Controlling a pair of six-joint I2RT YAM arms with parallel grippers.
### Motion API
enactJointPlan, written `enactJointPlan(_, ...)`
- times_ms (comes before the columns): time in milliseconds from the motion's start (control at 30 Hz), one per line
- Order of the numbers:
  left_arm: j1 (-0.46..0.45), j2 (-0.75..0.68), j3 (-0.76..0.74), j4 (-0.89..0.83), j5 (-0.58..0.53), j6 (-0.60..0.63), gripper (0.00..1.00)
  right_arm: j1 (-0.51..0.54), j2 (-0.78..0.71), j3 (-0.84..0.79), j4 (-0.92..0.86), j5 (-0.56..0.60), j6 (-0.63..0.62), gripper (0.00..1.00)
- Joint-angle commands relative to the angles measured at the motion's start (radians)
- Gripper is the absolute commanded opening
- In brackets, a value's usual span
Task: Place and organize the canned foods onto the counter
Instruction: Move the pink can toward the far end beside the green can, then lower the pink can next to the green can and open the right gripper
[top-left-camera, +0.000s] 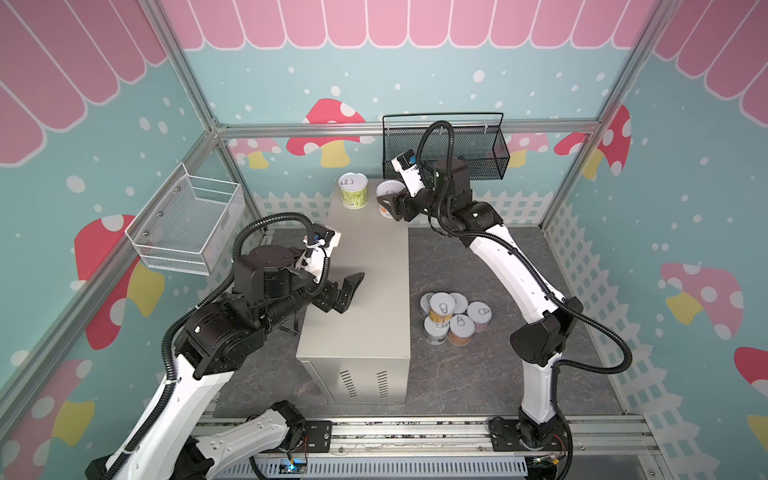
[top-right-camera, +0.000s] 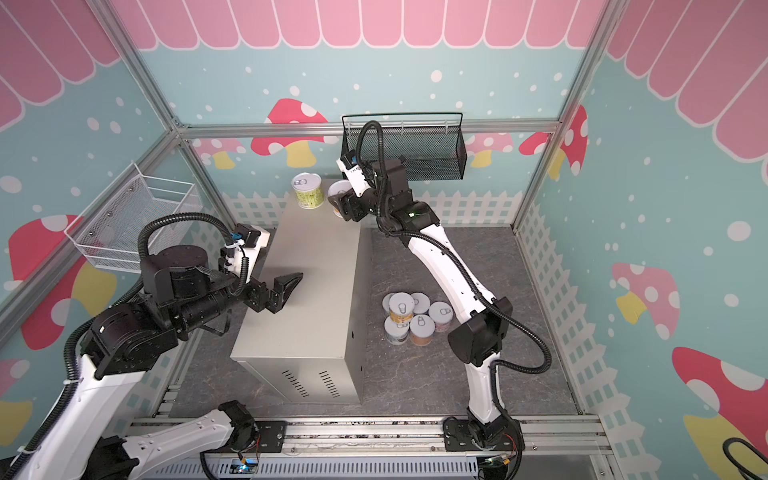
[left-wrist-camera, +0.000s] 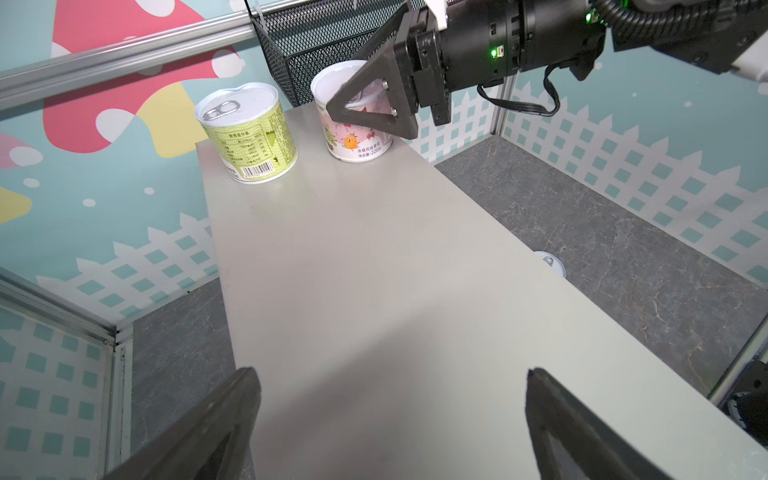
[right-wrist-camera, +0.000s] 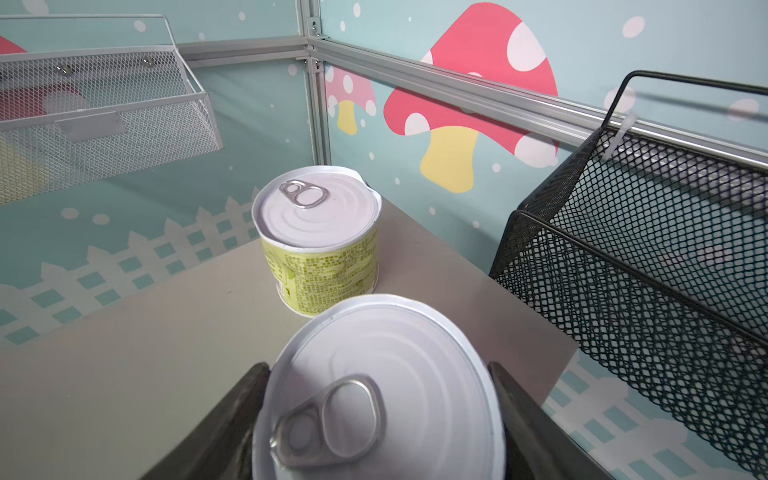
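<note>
The counter (top-left-camera: 365, 257) (top-right-camera: 311, 266) is a long beige-grey box in the middle of the floor. A green can (top-left-camera: 353, 190) (right-wrist-camera: 320, 241) stands upright at its far end. Beside it, at the far right corner, my right gripper (top-left-camera: 390, 205) (right-wrist-camera: 378, 368) is shut on a pink can (left-wrist-camera: 357, 141) (right-wrist-camera: 382, 390), one finger on each side. The can's base is down at the counter top. My left gripper (top-left-camera: 351, 291) (left-wrist-camera: 392, 374) hovers open over the counter's left middle with nothing between its fingers. Several more cans (top-left-camera: 453, 318) (top-right-camera: 415, 318) sit clustered on the floor right of the counter.
A black mesh basket (top-left-camera: 444, 145) (right-wrist-camera: 644, 270) hangs on the back wall just behind the right gripper. A white wire basket (top-left-camera: 187, 224) (right-wrist-camera: 104, 116) hangs on the left wall. Dark stone floor (top-left-camera: 478, 257) surrounds the counter, ringed by aluminium frame rails.
</note>
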Motion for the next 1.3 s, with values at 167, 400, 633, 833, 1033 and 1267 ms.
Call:
enactJointPlan(167, 0.097, -0.009, -0.053, 0.056, 0.125, 0.047, 1.0, -0.025, 0.127, 0.084, -0.12, -0.052, -0.017, 0.67)
enactJointPlan(400, 0.121, -0.031, -0.083, 0.088, 0.127, 0.046, 1.0, -0.03, 0.186, 0.159, -0.119, -0.077, -0.001, 0.67)
enactJointPlan(633, 0.13, -0.046, -0.116, 0.109, 0.131, 0.046, 1.0, -0.031, 0.211, 0.17, -0.093, -0.107, 0.017, 0.67)
enactJointPlan(833, 0.135, -0.057, -0.127, 0.118, 0.128, 0.044, 1.0, -0.031, 0.228, 0.18, -0.079, -0.116, 0.025, 0.68)
enactJointPlan(1033, 0.141, -0.061, -0.135, 0.123, 0.132, 0.044, 1.0, -0.03, 0.251, 0.212, -0.075, -0.127, 0.027, 0.69)
enactJointPlan(1267, 0.145, -0.066, -0.142, 0.127, 0.133, 0.044, 1.0, -0.031, 0.266, 0.219, -0.074, -0.114, 0.031, 0.7)
